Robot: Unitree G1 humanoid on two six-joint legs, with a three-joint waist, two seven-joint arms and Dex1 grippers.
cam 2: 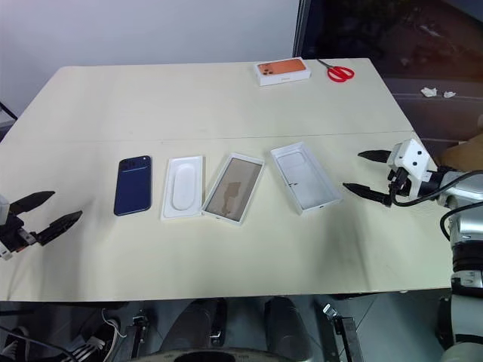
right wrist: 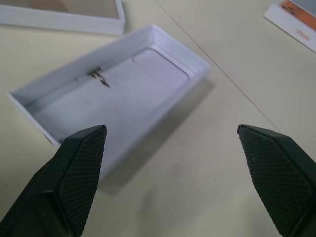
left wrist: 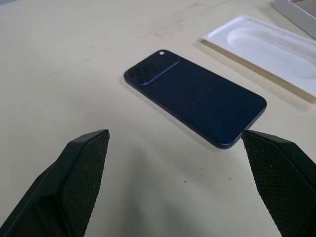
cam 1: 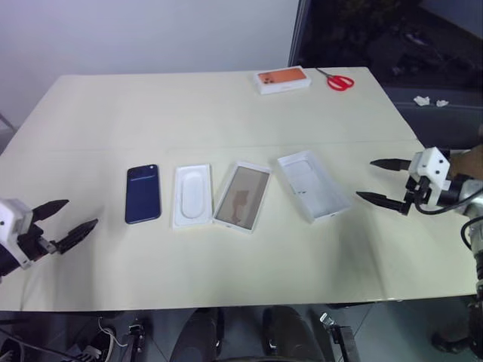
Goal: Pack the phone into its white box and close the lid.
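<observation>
My left pincer (cam 1: 66, 219) and right pincer (cam 1: 381, 181) are both wide apart, holding nothing. The phone (cam 1: 143, 194) lies flat on the table (cam 1: 226, 113), beside the insert (cam 1: 192, 195), white box (cam 1: 242, 195) and upturned lid (cam 1: 312, 185). Nothing is packed yet.

Both head views look forward and down from above the table (cam 1: 226, 286) and share its whole top. The left wrist view sits low and close, facing the phone (left wrist: 197, 96); the right wrist view sits low and close, facing the lid (right wrist: 118, 84).
</observation>
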